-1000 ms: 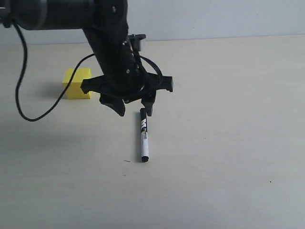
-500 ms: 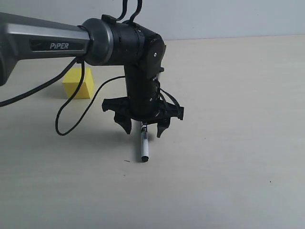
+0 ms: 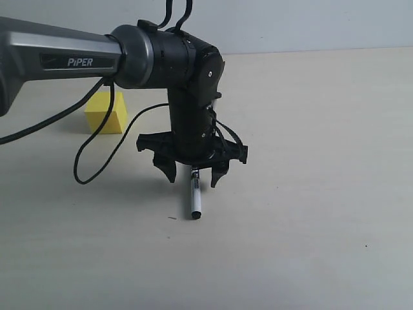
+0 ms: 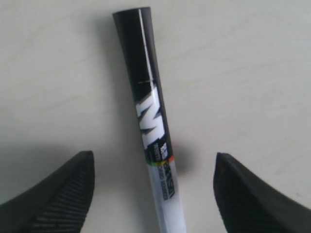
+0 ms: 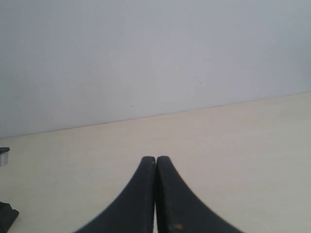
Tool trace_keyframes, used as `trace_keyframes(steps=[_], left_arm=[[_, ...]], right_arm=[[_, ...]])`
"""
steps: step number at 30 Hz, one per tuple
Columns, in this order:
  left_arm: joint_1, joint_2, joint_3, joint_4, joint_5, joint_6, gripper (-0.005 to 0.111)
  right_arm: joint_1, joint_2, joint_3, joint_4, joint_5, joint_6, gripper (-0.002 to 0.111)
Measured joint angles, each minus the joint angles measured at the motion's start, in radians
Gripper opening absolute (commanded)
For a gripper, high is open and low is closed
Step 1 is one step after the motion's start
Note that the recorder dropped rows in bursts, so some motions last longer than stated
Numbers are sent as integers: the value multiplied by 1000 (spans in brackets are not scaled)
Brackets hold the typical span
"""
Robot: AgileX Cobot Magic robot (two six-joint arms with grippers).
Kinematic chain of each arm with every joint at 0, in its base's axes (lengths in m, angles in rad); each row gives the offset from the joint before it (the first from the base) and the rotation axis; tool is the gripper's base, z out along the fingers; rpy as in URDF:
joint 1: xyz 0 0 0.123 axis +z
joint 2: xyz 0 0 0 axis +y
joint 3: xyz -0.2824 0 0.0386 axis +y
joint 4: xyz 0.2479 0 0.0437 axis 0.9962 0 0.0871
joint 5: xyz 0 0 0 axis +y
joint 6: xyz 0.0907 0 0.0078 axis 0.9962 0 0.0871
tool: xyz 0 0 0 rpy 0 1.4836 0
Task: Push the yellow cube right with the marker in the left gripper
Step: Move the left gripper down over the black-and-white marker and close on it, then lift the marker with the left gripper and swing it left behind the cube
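The left pincer (image 3: pixel 193 179), on a dark arm (image 3: pixel 64 58) marked "PiPER", hangs low over the pale bench (image 3: pixel 310 226) with its two black fingers spread wide. The marker (image 3: pixel 195 197) lies flat on the bench between them. In the left wrist view both ribbed fingers (image 4: pixel 58 199) stand clear of the barrel, one on each side, and neither touches it. The marker's black cap end and label print sit under the pincer, while its white barrel sticks out from beneath it towards the near edge of the exterior view. The yellow cube (image 3: pixel 105 113) rests on the bench off to the left and farther back, apart from both pincer and marker. A looping black cable (image 3: pixel 97 145) hangs in front of it. The right pincer (image 5: pixel 155 162) is seen only by its own wrist camera, its fingertips pressed together on nothing, above bare bench.
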Motion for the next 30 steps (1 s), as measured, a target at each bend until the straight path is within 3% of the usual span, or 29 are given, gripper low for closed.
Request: trace_keyframes(steps=[2, 4, 8, 23, 24, 26, 28, 30], left_arm=[[0, 0, 0, 0, 0, -3, 44], [0, 0, 0, 0, 0, -3, 41], [0, 0, 0, 0, 0, -3, 54], [0, 27, 0, 0, -11, -4, 53], [0, 29, 0, 0, -11, -4, 51], [0, 27, 0, 0, -11, -4, 32], [0, 29, 0, 0, -14, -1, 3], [0, 31, -8, 0, 3, 40, 0]], right_arm=[[0, 0, 0, 0, 0, 0, 0], [0, 0, 0, 0, 0, 0, 0], [0, 0, 0, 0, 0, 0, 0], [0, 0, 0, 0, 0, 0, 0], [0, 0, 0, 0, 0, 0, 0], [0, 0, 0, 0, 0, 0, 0], [0, 0, 0, 0, 0, 0, 0], [0, 0, 0, 0, 0, 0, 0]])
